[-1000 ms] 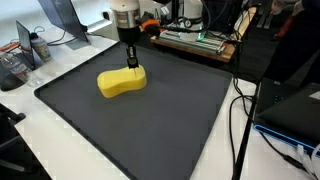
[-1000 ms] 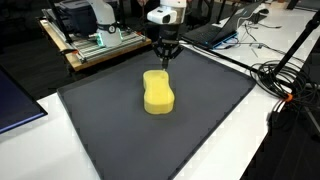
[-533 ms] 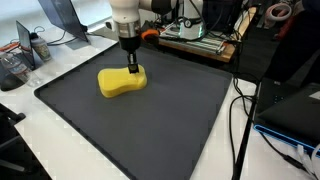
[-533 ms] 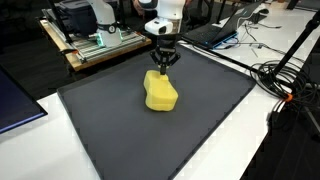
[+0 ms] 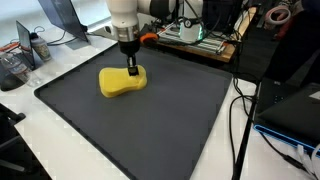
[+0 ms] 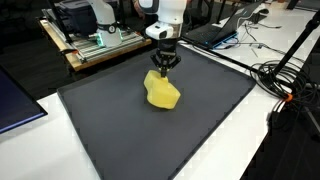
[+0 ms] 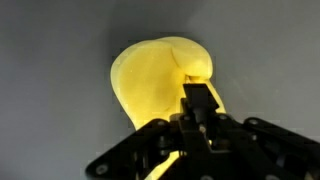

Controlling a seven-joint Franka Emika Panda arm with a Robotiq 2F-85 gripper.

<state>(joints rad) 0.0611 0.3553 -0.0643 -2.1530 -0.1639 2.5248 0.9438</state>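
A yellow, peanut-shaped sponge (image 5: 118, 84) lies on the dark grey mat (image 5: 150, 135), towards its far side. My gripper (image 5: 131, 69) comes straight down onto the sponge's far end and is pressed into it, already shut. In an exterior view the sponge (image 6: 163, 94) stands tilted under the gripper (image 6: 162, 68), its far end pressed down and its near end tipped up. The wrist view has the sponge (image 7: 150, 72) filling the middle, with the gripper (image 7: 198, 100) pinched together over its right edge. The contact point itself is hidden by the fingers.
A wooden board with electronics (image 5: 195, 42) lies just beyond the mat. Black cables (image 5: 240, 110) and dark equipment (image 5: 290, 110) crowd one side of the white table. In an exterior view, cables (image 6: 285, 85) and a laptop (image 6: 225, 25) sit near the mat's edge.
The gripper, shut the whole time, has come down a little. The sponge has been pressed down at its far end and tipped from flat to tilted.
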